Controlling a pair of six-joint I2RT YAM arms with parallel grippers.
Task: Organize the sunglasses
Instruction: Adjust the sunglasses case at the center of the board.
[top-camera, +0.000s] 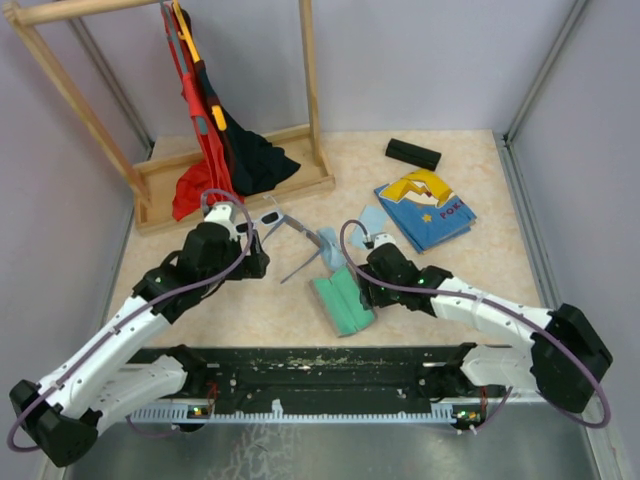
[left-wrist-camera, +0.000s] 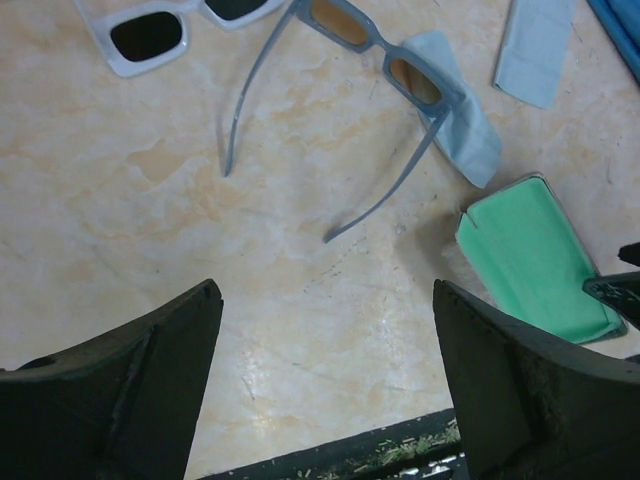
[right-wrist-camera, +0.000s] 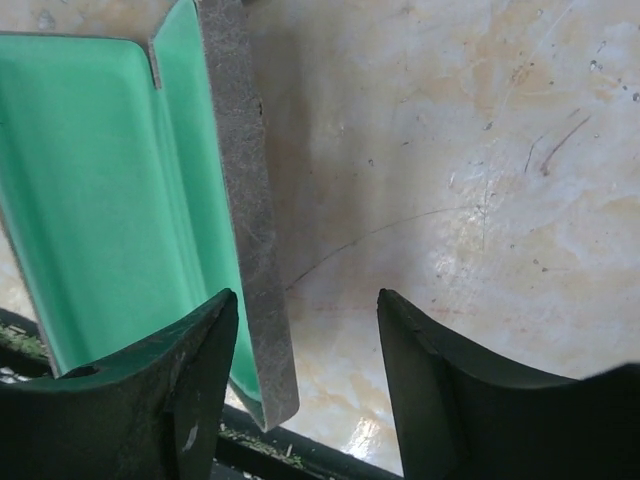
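Right hand (right-wrist-camera: 307, 300), fingers apart, straddles an edge of the open green-lined case (right-wrist-camera: 100, 180). Left hand (left-wrist-camera: 325, 295) gapes wide above the tabletop (left-wrist-camera: 150, 200). Beyond, grey-framed sunglasses (left-wrist-camera: 375, 42) lie partly on a light-blue cloth (left-wrist-camera: 470, 140), with white-framed sunglasses (left-wrist-camera: 147, 36) just left.

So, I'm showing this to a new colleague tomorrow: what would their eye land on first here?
Probably the open green-lined case at the near middle of the table, with the right gripper open astride its grey edge. Just beyond lie the grey-framed sunglasses, temples spread, one lens over a light-blue cloth, with the white-framed sunglasses beside them. At the far left stands a wooden rack hung with red and dark garments.
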